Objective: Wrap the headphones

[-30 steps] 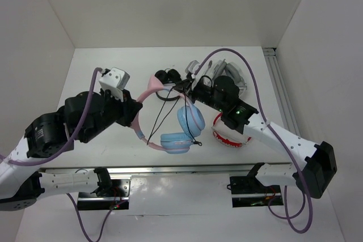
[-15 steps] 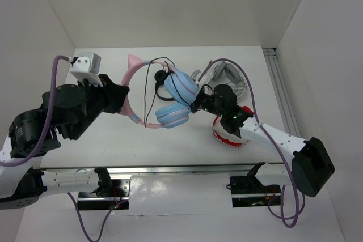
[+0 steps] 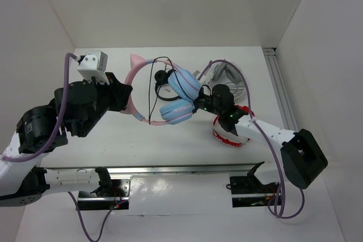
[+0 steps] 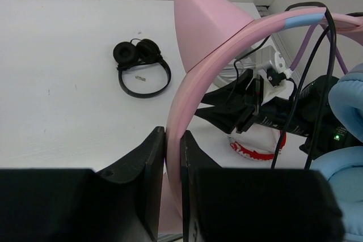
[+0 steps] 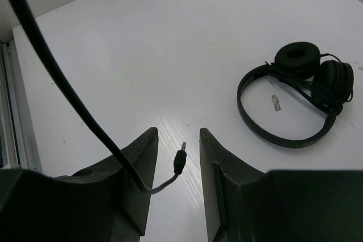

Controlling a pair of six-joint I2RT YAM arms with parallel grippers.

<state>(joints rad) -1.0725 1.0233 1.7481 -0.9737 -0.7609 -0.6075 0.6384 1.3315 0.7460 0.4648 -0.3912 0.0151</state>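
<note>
Being pinched at the pink headband [image 4: 238, 38] by the left gripper [image 4: 173, 157], the headphones [image 3: 174, 110] were seen near the middle of the table [image 3: 113, 140] in the top view, with the cat ear [image 4: 204, 21] at 10 o'clock of the light blue ear cups [image 3: 182, 83]. The left jaws were closed tight on the band, no gap being left on either side of it. The right gripper [image 5: 177, 135] was found at 3 o'clock of the ear cups, just beside them. Its jaws were parted by a narrow gap, wider than the thin black cable [image 5: 68, 92], which was running across the near side of the left finger into the gap; whether the cable was actually pinched could not be told. The plug [image 5: 179, 162] was seen free in the gap between the fingers. A small black pair [image 5: 295, 89] was lying flat on the table at 11 o'clock of the ear cups, and a red-and-white pair [image 3: 227, 138] was placed at 4 o'clock of them.
</note>
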